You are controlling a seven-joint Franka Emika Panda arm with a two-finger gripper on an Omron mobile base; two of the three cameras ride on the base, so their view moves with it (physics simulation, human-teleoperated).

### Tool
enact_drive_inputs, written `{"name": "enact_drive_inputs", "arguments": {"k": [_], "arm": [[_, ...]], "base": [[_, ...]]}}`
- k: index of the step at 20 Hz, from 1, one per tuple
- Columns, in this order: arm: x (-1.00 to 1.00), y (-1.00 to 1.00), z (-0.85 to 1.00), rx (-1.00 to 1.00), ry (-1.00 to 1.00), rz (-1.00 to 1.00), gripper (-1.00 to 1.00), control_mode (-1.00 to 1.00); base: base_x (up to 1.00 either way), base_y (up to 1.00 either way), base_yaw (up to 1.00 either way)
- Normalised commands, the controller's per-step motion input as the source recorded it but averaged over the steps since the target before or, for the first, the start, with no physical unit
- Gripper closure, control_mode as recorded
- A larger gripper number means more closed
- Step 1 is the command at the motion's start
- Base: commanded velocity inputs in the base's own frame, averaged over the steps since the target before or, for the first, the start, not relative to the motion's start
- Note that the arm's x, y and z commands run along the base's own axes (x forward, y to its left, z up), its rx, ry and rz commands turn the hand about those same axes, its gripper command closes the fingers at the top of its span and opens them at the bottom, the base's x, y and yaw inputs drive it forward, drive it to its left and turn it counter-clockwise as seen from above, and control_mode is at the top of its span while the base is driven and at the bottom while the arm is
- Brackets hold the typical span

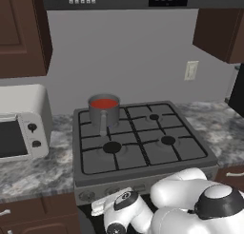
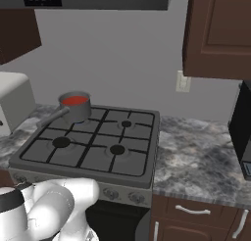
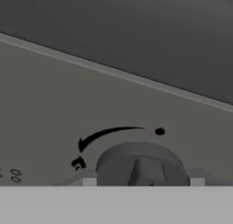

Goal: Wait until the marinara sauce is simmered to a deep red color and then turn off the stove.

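Knob [image 3: 142, 170] close ahead, pincer [image 3: 143, 184] open around it. Marinara sauce [image 1: 104, 103] bright red in pot on stove [image 1: 143, 145], back left burner. Could slip off, leaving flame lit.

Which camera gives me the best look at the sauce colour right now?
The left base view: the marinara sauce faces it as a bright red disc in the pot. The right base view shows it smaller and more edge-on.
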Motion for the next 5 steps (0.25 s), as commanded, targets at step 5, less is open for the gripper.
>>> {"name": "enact_drive_inputs", "arguments": {"k": [5], "arm": [[0.17, -0.23, 0.02, 0.33, 0.12, -0.05, 1.00, -1.00]], "base": [[0.00, 0.00, 0.00]]}}
